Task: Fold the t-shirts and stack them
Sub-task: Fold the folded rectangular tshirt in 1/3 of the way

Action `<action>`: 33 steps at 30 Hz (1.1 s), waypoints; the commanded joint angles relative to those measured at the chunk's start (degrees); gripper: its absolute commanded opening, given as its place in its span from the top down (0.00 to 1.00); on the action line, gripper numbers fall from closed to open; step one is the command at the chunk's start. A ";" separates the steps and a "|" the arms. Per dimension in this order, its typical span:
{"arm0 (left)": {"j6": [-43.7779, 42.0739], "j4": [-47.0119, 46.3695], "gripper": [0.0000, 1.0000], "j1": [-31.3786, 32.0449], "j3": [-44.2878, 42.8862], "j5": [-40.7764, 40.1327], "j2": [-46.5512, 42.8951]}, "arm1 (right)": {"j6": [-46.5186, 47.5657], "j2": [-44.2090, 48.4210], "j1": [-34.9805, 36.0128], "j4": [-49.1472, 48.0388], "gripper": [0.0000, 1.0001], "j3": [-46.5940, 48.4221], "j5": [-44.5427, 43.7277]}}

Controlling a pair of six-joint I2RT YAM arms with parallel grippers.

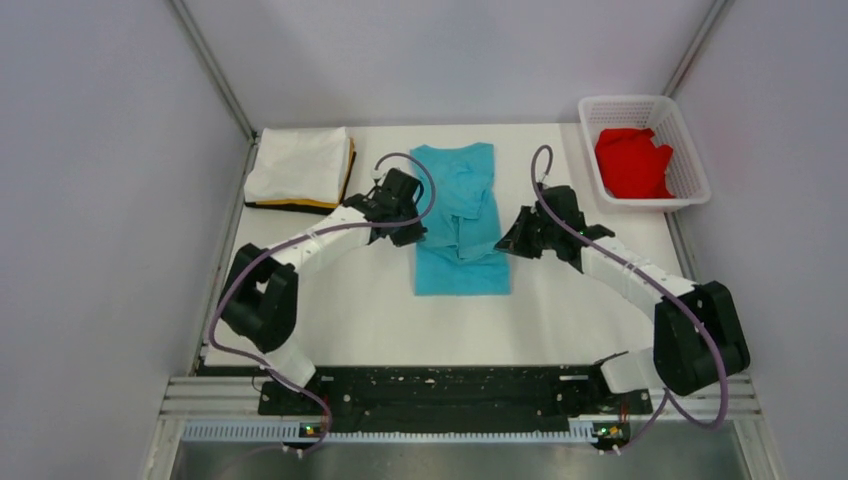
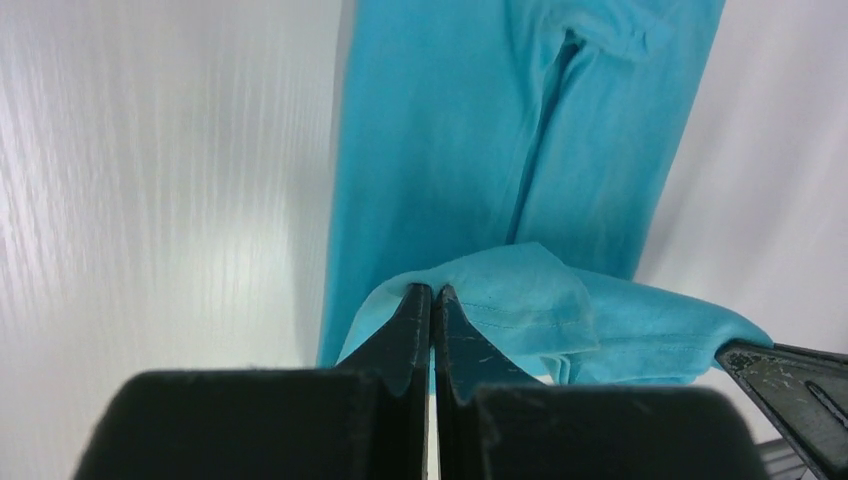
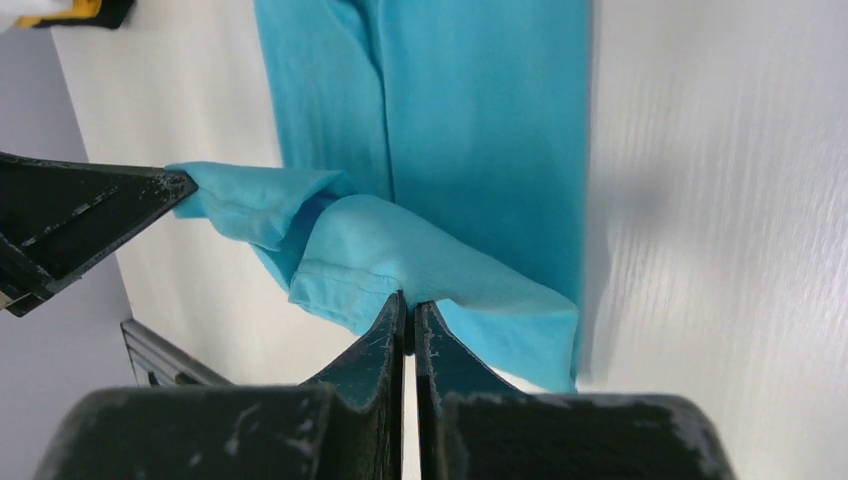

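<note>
My left gripper pinches the blue t-shirt on its left side. My right gripper pinches its right side.

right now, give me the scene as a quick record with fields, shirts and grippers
turquoise t-shirt: long folded strip, middle of the table, one stitched edge lifted
left gripper: shut on the lifted edge
right gripper: shut on the same edge, opposite side
white t-shirt: folded, far left corner, on top of the orange-yellow t-shirt
orange-yellow t-shirt: only its edge shows
red t-shirt: crumpled in the basket
basket: white lattice, far right corner
</note>
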State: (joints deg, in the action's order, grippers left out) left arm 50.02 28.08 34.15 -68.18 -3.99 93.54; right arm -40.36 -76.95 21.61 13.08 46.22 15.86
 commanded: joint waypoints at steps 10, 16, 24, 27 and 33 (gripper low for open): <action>-7.28 -0.44 1.00 -7.06 -11.94 7.43 11.84 | 1.83 -12.82 -4.91 -9.43 1.00 10.07 1.22; -7.58 -1.97 1.00 -8.87 -13.90 10.09 15.62 | 2.36 -18.58 -5.94 -10.18 1.00 13.30 2.18; -7.79 -1.37 0.91 -10.86 -17.83 10.91 20.28 | 2.95 -25.54 -7.39 -12.19 1.00 17.32 1.70; -7.98 -1.22 0.78 -12.21 -19.84 10.83 21.18 | 3.55 -29.00 -7.87 -12.34 0.97 21.59 2.06; -8.36 1.47 0.25 -13.57 -19.73 9.44 16.62 | 4.72 -29.50 -7.92 -9.82 0.32 25.81 1.75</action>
State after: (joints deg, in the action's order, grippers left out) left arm 42.26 28.49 21.34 -87.57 6.74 115.13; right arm -37.54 -108.27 14.15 4.19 68.66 17.80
